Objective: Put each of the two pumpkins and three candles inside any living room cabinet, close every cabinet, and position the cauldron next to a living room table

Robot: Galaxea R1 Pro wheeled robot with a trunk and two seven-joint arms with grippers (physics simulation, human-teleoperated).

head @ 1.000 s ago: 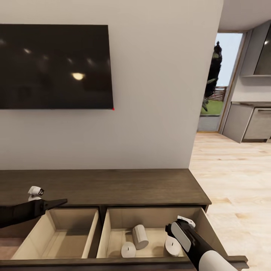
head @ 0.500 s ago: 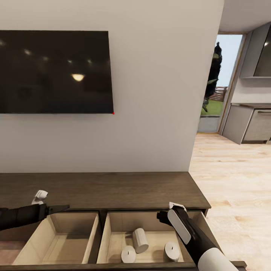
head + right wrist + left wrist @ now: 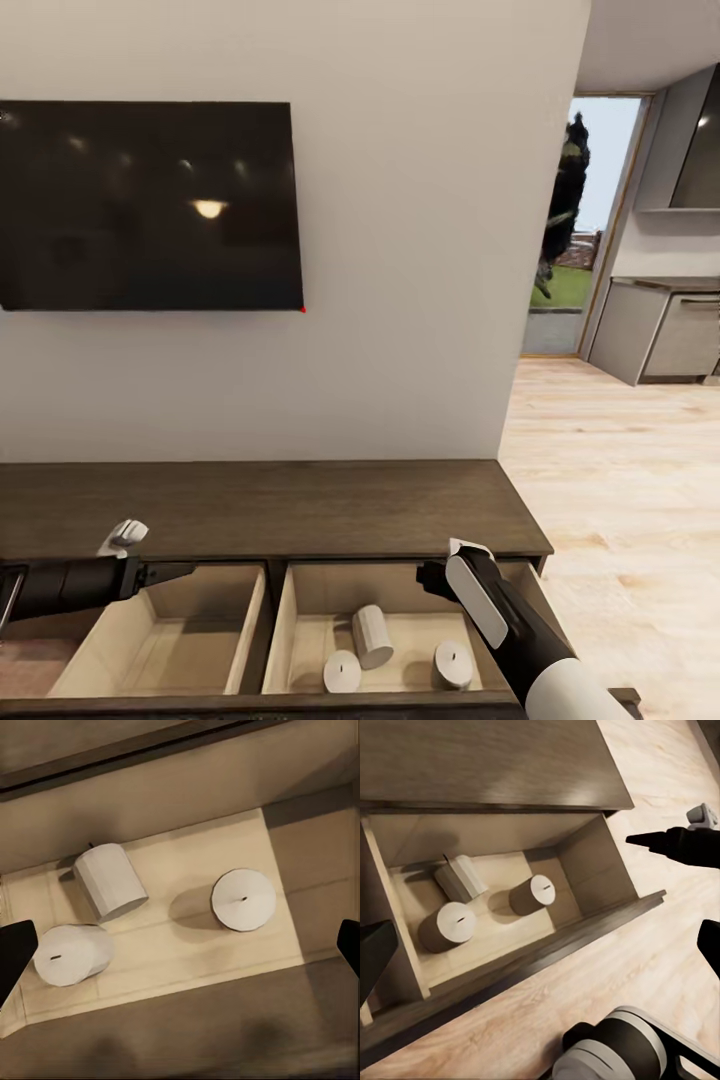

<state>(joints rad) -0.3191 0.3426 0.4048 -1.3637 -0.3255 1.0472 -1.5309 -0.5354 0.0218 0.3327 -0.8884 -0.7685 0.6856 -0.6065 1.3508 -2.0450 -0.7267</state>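
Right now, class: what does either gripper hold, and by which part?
Nothing. The right gripper hangs open over the three candles in the drawer; the left gripper is also empty.

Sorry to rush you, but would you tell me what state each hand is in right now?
Left hand: open, holding nothing, over the open left drawer.
Right hand: open, empty, above the three candles in the right drawer.

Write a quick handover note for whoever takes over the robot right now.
Right gripper: open, empty, above the open right drawer.
Left gripper: looks open, holding nothing, over the open left drawer, which looks empty.
Done: all three candles lie in the right drawer of the cabinet.
Left: both pumpkins into a drawer, close both drawers, put the cauldron next to the table.
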